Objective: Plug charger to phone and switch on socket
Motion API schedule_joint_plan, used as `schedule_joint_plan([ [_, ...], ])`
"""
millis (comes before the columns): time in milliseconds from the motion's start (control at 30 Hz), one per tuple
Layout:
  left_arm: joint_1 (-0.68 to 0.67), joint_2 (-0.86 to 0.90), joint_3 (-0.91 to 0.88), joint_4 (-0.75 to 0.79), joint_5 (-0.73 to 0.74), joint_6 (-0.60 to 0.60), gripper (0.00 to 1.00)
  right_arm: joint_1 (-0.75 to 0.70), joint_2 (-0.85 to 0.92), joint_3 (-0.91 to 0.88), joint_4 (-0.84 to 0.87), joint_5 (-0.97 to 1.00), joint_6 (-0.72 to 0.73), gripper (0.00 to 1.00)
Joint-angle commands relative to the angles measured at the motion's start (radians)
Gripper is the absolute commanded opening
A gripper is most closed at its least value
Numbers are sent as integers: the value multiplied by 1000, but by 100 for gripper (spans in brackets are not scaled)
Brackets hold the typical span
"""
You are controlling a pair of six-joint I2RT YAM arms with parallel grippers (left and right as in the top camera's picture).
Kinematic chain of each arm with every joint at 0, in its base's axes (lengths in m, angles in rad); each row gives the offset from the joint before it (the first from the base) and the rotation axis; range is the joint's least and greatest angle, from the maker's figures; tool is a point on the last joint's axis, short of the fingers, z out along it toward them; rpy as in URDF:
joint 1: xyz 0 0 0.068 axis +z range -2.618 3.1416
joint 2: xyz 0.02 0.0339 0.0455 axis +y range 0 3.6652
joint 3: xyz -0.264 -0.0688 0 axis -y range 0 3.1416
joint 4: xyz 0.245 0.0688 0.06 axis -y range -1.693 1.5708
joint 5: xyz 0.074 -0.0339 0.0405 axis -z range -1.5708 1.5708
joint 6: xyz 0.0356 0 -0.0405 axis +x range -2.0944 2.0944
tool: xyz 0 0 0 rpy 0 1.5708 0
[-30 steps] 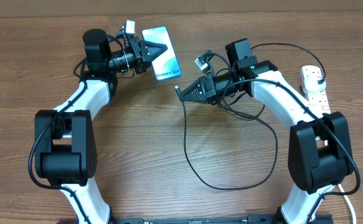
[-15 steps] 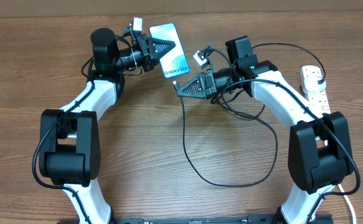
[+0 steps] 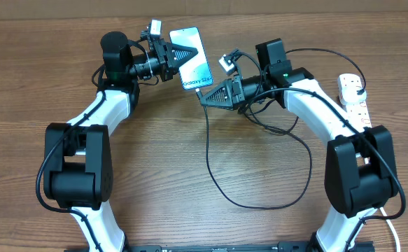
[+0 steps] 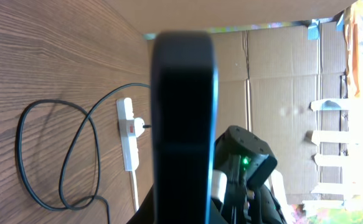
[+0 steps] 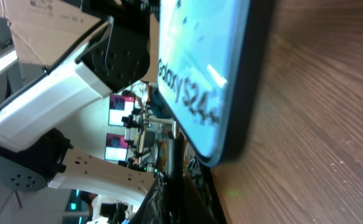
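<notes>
My left gripper [image 3: 184, 54] is shut on the phone [image 3: 192, 59] and holds it tilted above the table's far middle, its light-blue screen lit. In the left wrist view the phone [image 4: 183, 118] shows edge-on as a dark slab. My right gripper [image 3: 204, 98] is shut on the charger [image 3: 208, 150] close to its connector tip, right below the phone's lower end. In the right wrist view the charger [image 5: 175, 155] rises to just under the phone [image 5: 200, 62]; I cannot tell whether the tip is in the port. The black cable loops over the table to the socket [image 3: 354, 98].
The socket [image 4: 128, 134] lies at the table's right edge with a white plug [image 3: 358, 89] in it and a white cord trailing toward the front. The charger's slack [image 4: 44, 155] forms a wide loop at centre right. Cardboard boxes [image 4: 281, 68] stand behind the table.
The left gripper has carried the phone to the right and a little farther back. The right gripper has moved the charger's tip up a little, close to the phone's lower end.
</notes>
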Motion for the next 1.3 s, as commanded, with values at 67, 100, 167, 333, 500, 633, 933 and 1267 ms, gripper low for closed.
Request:
schedule_joint_plan([
  [67, 1, 0, 10, 27, 32, -27, 5, -35, -14, -6, 5, -17, 12, 4],
  [100, 1, 0, 10, 31, 32, -32, 4, -36, -14, -6, 5, -17, 12, 4],
  [167, 0, 0, 10, 42, 31, -33, 5, -36, -14, -6, 7, -17, 12, 4],
  [333, -6, 0, 10, 42, 24, -38, 5, -35, -14, -6, 32, -17, 24, 4],
  [500, -8, 0, 10, 42, 21, -40, 4, -35, -14, -6, 50, -17, 42, 4],
  [633, -12, 0, 10, 42, 13, -40, 4, -33, -14, -6, 50, -21, 42, 4],
  [933, -27, 0, 10, 42, -7, -40, 4, -28, -14, -6, 45, -21, 42, 4],
  [1267, -27, 0, 10, 76, -11, -68, 5, -27, -14, -6, 38, -21, 42, 4],
])
